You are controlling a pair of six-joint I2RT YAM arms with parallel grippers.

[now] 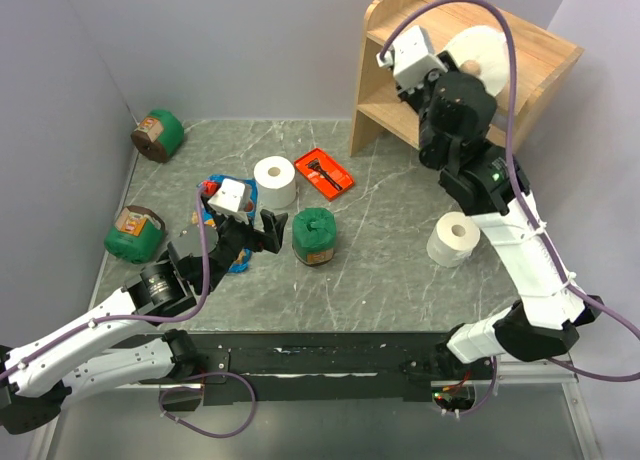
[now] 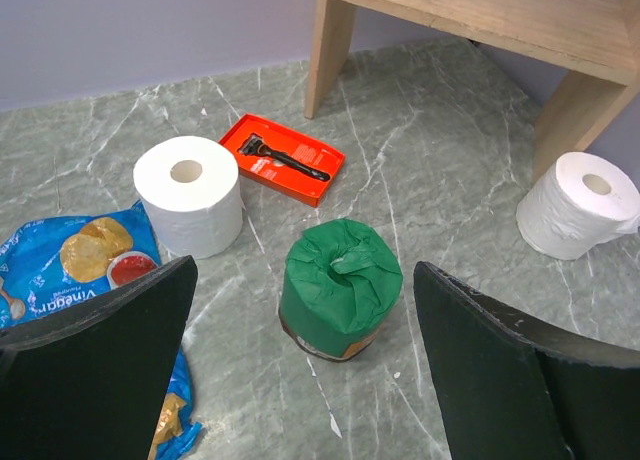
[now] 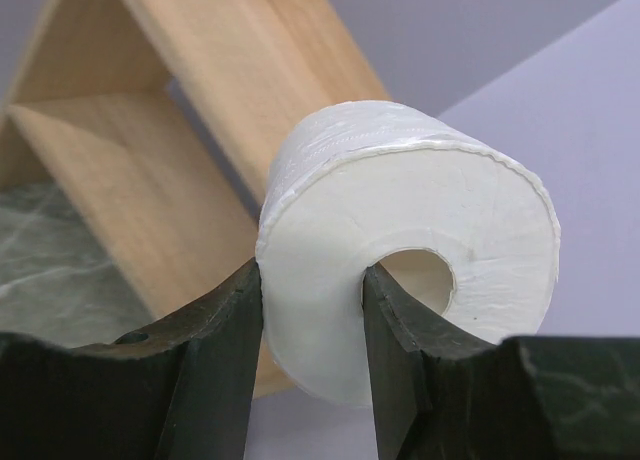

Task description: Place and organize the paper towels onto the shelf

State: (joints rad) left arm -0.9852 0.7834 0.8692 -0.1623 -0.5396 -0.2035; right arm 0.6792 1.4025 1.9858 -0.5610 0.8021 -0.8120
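Paper towel roll (image 3: 420, 230), pinched by its wall in the clenched right gripper (image 3: 312, 310) at the top of the shelf (image 3: 190, 130), may twist in so narrow a grip and roll off if released crooked; the left gripper (image 2: 305, 275) hangs wide open over the table (image 2: 450, 180).

Shelf (image 2: 480, 10) top beyond left wrist view's upper edge; blue snack bag (image 2: 70, 270) partly behind left hand (image 2: 305, 275).

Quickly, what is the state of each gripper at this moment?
Left gripper: open, holding nothing.
Right gripper: closed on a paper towel roll, one finger inside its tube.
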